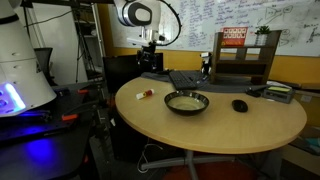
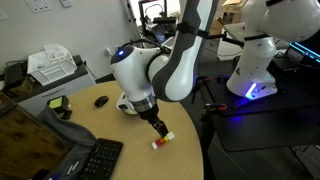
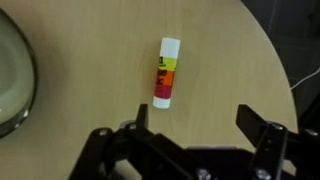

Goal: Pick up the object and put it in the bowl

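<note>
White-and-red cylindrical stick lies flat on the smooth wooden desk, right of the round cream bowl; black gripper spread, empty.

The object is a white stick with a band of red, orange and yellow print and a white lower end. The bowl is dark on its rim and outside and pale cream inside. The table is light tan wood. The gripper is black, the arm white with black sections. The mouse is black, the glow blue-violet
</note>
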`<move>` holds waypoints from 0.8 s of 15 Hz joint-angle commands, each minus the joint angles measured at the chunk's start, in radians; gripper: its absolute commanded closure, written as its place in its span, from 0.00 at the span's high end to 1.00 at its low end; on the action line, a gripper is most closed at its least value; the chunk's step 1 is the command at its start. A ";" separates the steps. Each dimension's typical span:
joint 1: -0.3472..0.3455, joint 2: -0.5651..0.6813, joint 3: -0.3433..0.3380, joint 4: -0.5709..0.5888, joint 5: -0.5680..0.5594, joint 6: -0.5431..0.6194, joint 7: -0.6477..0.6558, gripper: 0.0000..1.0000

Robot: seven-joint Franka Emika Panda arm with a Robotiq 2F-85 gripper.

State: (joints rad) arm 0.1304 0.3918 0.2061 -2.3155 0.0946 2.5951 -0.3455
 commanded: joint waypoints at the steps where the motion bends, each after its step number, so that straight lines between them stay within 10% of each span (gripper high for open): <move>1: -0.055 0.067 0.045 0.001 0.070 0.057 -0.002 1.00; 5: -0.066 0.171 0.059 -0.020 0.049 0.266 0.013 1.00; 11: 0.096 0.250 -0.111 -0.021 -0.141 0.393 0.179 1.00; 12: 0.120 0.254 -0.134 -0.015 -0.159 0.384 0.205 0.84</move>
State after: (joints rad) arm 0.1734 0.6458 0.1449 -2.3362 -0.0051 2.9658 -0.2265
